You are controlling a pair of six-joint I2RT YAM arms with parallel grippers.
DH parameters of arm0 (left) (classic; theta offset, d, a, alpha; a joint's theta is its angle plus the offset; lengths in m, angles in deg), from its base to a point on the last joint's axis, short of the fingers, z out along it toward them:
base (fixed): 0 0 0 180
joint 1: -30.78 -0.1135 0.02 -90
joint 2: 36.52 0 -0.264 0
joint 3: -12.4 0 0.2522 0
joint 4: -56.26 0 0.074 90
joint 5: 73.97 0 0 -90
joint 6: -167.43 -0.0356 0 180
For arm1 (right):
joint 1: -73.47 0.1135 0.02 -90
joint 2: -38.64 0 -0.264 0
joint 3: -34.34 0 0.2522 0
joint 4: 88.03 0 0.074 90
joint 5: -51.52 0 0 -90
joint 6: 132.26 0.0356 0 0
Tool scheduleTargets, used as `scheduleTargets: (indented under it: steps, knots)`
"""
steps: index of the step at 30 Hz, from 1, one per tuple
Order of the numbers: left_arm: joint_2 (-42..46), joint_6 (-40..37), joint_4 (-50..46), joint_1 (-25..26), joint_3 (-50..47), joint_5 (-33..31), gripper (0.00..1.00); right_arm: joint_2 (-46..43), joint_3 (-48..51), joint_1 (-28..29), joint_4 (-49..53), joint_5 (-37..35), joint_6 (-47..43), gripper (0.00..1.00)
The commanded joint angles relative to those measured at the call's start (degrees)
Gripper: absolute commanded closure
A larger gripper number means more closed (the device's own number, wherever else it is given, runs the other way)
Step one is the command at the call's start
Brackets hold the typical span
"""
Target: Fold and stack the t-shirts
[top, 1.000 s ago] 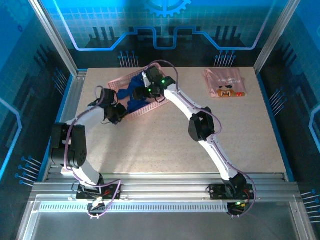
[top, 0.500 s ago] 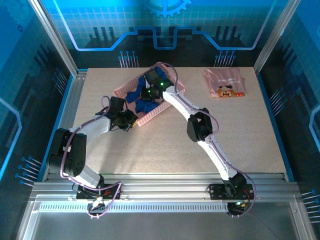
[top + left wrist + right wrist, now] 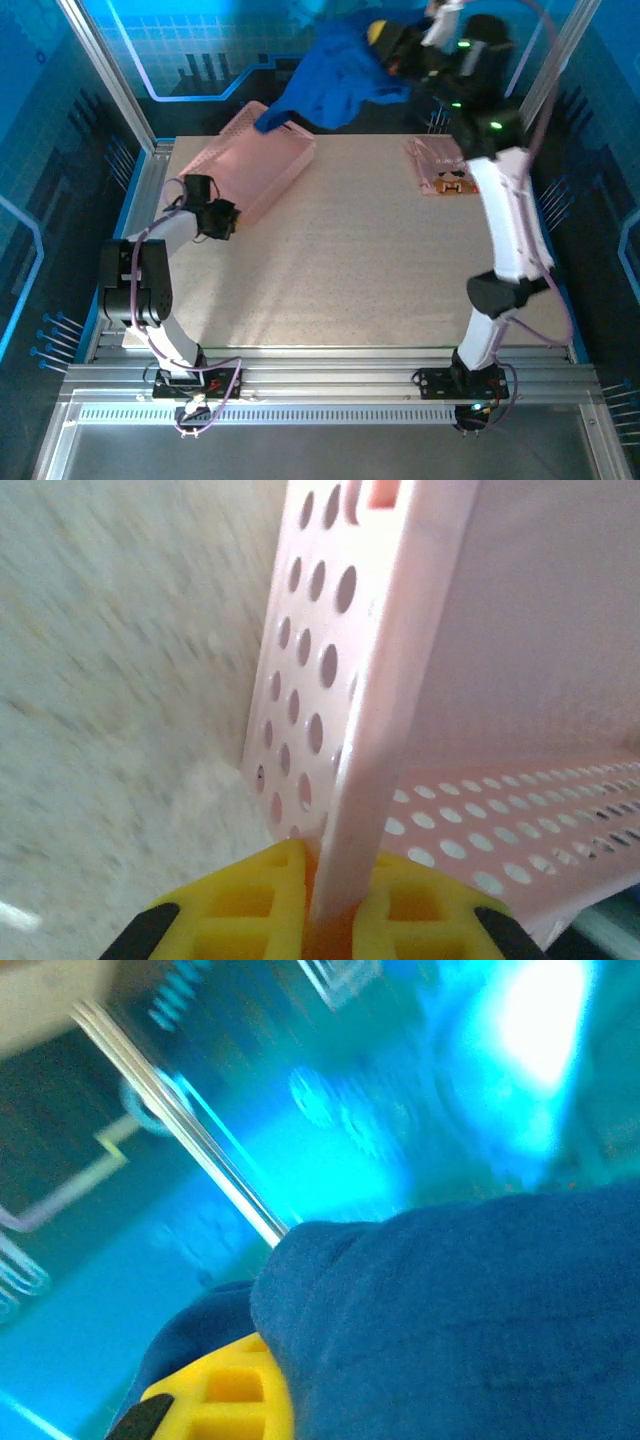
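Note:
The royal-blue t-shirt (image 3: 335,70) hangs bunched high above the table's far edge, my right gripper (image 3: 385,45) shut on it. In the right wrist view the blue cloth (image 3: 470,1320) covers the jaws, with one yellow finger (image 3: 225,1400) showing. The pale pink t-shirt (image 3: 448,166) lies folded at the far right of the table, its brown-orange print facing up. My left gripper (image 3: 222,217) is shut on the rim of the pink lattice basket (image 3: 255,170), the wall (image 3: 345,810) pinched between its yellow fingers (image 3: 240,910).
The basket is tipped on the table's far left with nothing blue left in it. Metal frame posts (image 3: 110,80) and blue enclosure walls ring the table. Bare tabletop (image 3: 350,270) stretches across the middle and front.
My right arm has swung up and to the right, lifting the blue t-shirt out of the basket. My left gripper has shifted left, and the basket moved left and tilted with it.

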Motion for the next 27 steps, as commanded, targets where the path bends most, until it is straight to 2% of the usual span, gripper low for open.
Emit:
scheduleTargets:
  steps: [1,7,13,18,21,23,27]
  knots:
    - [-2.04,5.64,-4.63,-3.88,3.02,-6.5,1.0,-0.84,3.43,-0.48,4.87,2.89,-2.32,1.0]
    - [-3.82,11.53,-6.71,-6.0,6.6,-12.22,1.0,-7.5,14.44,-0.91,7.49,2.32,-5.71,1.0]
    - [-0.14,15.61,-10.08,-7.39,4.65,-18.27,1.0,-4.91,18.4,-0.6,14.83,3.74,-8.28,1.0]
    - [2.36,15.0,-14.25,-7.86,4.28,-18.21,1.0,-4.27,26.13,0.07,14.57,3.35,-8.44,1.0]
    - [1.33,15.27,-12.43,-8.03,4.94,-17.99,1.0,-3.27,28.25,0.24,14.28,3.35,-9.18,1.0]
    - [-1.98,13.58,-10.97,-8.12,8.24,-17.1,1.0,-2.33,29.1,0.33,14.5,3.16,-10.28,1.0]
    - [-9.62,6.85,-13.79,-7.88,18.83,-14.72,1.0,0.0,30.57,0.4,15.86,3.1,-10.61,1.0]
